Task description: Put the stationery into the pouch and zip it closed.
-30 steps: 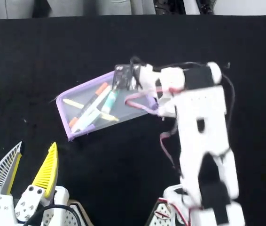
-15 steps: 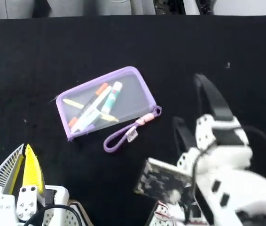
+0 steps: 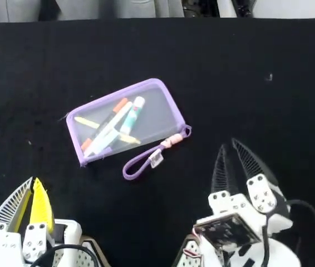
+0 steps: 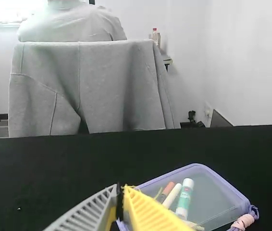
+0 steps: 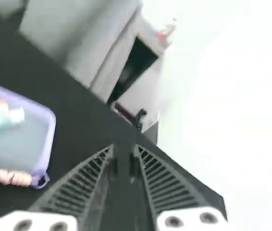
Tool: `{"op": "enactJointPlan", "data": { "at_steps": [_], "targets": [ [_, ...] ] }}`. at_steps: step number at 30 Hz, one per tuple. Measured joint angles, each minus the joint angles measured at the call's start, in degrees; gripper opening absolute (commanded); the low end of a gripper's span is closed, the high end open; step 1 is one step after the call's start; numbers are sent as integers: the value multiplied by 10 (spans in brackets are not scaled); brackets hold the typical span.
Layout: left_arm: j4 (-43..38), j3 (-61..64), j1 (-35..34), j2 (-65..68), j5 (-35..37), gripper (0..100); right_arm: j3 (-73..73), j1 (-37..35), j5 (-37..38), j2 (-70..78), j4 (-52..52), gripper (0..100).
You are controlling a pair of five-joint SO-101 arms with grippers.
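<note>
Left arm: raised at the near edge of the table (image 3: 257,72), its left gripper (image 3: 33,182) pointing toward the far side, yellow and white fingers pressed together and holding nothing.
Right arm: folded at the near edge too, the right gripper (image 3: 229,144) aimed the same way, its black fingers drawn to a narrow close, nothing between them.
Pouch: one, purple-trimmed and see-through (image 3: 157,111), lying flat and slanted left of the table's middle, well apart from both grippers.
Stationery: inside the pouch; an orange-capped marker (image 3: 119,104), a long white pen, a white marker with a teal band (image 3: 131,118) and a thin yellow stick (image 3: 84,120) can be counted, and overlap may hide more.
Strap: one purple loop (image 3: 126,173) trailing from the pouch's corner toward the near side.
Room: bare black surface on every side of the pouch, widest to the right.
</note>
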Motion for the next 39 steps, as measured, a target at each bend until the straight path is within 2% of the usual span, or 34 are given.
{"op": "enactJointPlan", "data": {
  "at_steps": [4,7,11,18,29,34,39],
  "targets": [
    [0,6,0,0,0,29,99,36,-41,-40,-40,47],
    [-7,55,0,0,0,29,151,53,-68,-42,-50,47],
    [-63,146,0,0,-7,29,171,56,-109,-42,-52,46],
    [-175,341,0,2,-69,29,233,57,-184,-42,-56,48],
    [-267,623,0,2,-26,29,420,58,-190,-42,-62,47],
    [-265,692,-3,2,-24,29,486,62,-191,-42,-66,47],
    [-287,726,-37,6,-22,30,523,62,-191,-42,-69,49]
  ]
}}
